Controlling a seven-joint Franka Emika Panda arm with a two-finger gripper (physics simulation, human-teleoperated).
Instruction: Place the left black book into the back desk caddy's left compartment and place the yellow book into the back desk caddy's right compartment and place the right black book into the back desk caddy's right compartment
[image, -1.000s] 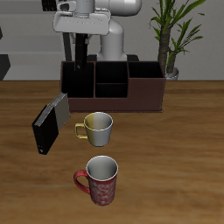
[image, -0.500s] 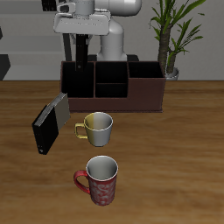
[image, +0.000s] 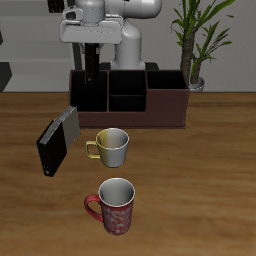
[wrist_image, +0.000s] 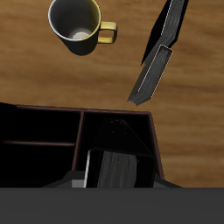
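Over the last second my arm has lowered a little: the gripper (image: 93, 48) sits slightly lower above the back desk caddy (image: 165, 108), which spans the 12 o'clock side of the table. Nothing else on the table has moved.

The left black book (image: 93, 78) hangs upright from the gripper, being lowered into the left compartment (image: 85, 92), at the caddy's 9 o'clock end. In the wrist view its top edge (wrist_image: 112, 166) is directly under the gripper (wrist_image: 112, 182), inside the black-lined section. The fingers still pinch it, though the dark book and dark fingers merge in both views.

I judge that book 1 of 3 is still being lowered into the compartment, and my retreat has not begun. If the fingers have not released, rising later would drag the book back out, so I would confirm the release before moving away.

The right black book (image: 52, 148) is on the table at about 9 o'clock, tilted against a grey striped book (image: 68, 122). The wrist view shows the same black book (wrist_image: 172, 22) and grey book (wrist_image: 150, 74) well apart from the caddy. It has yet to go into the right compartment (image: 167, 80). I cannot find the yellow book in either view. A yellow mug (image: 112, 147) and a red mug (image: 116, 205) stand near the centre.
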